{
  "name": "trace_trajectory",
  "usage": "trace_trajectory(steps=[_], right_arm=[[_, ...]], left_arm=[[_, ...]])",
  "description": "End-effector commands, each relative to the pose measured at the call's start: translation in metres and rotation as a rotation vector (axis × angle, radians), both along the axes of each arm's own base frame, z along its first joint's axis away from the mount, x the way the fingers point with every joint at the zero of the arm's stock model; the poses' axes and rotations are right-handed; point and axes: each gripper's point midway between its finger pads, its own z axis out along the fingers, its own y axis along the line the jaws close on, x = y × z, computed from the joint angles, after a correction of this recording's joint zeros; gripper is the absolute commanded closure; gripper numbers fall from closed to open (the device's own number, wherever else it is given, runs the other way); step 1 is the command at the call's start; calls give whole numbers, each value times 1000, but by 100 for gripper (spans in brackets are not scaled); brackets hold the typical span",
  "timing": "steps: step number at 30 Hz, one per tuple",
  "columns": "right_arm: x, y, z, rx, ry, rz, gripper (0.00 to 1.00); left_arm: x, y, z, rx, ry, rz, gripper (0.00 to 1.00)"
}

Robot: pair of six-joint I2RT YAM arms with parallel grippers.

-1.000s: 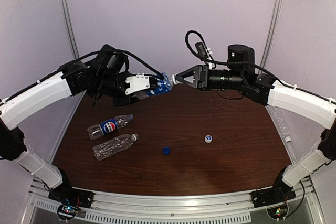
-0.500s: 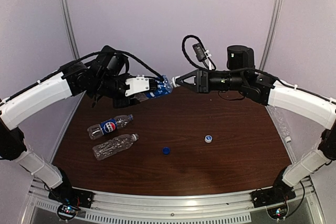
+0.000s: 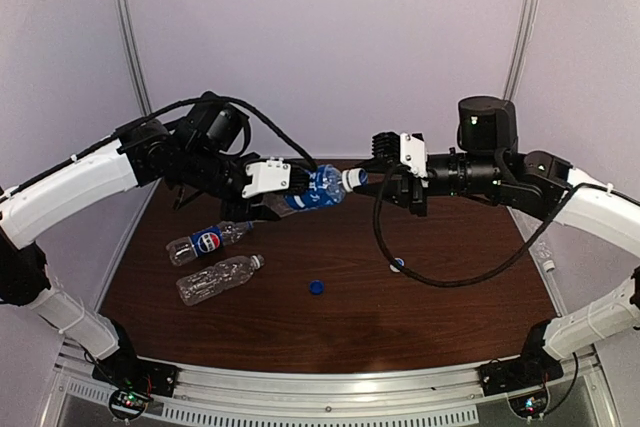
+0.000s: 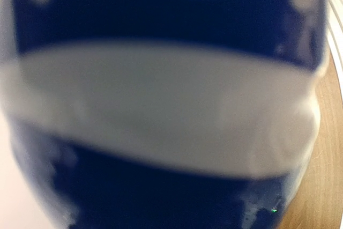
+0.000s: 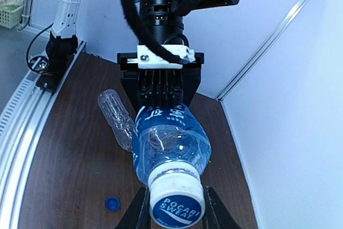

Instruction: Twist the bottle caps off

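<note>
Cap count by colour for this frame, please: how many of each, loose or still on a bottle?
Blue: 1, the blue cap loose on the table.
White: 3, the loose white cap, the Pocari cap on the held bottle, the third cap on the plain bottle.
Total: 4.

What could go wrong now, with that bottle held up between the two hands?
The Pocari Sweat bottle looks like soft clear plastic, so it may twist or slip in the left hand instead of the white cap turning in the right hand. Once free, the cap could drop and roll across the table. The right arm's black cable hangs low and might snag.
</note>
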Motion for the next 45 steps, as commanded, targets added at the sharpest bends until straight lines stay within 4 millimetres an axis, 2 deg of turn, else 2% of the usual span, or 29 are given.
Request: trace_trajectory(steps=[1, 6, 12, 29, 42, 45], right_arm=[[-2, -15, -6, -121, -257, 9, 100], [-5, -16, 1, -109, -307, 23, 100], [-7, -11, 3, -58, -255, 31, 100], [-15, -12, 11, -10, -278, 52, 100], [-16, -6, 12, -10, -271, 80, 100], [-9, -9, 20, 24, -229, 19, 100]], left_arm=[[4, 9, 2, -4, 28, 54, 61], [6, 8, 2, -2, 29, 54, 61], [7, 6, 3, -7, 29, 55, 61], [7, 6, 13, -28, 18, 55, 61], [2, 4, 13, -39, 38, 45, 61], [2, 5, 12, -37, 36, 46, 61]])
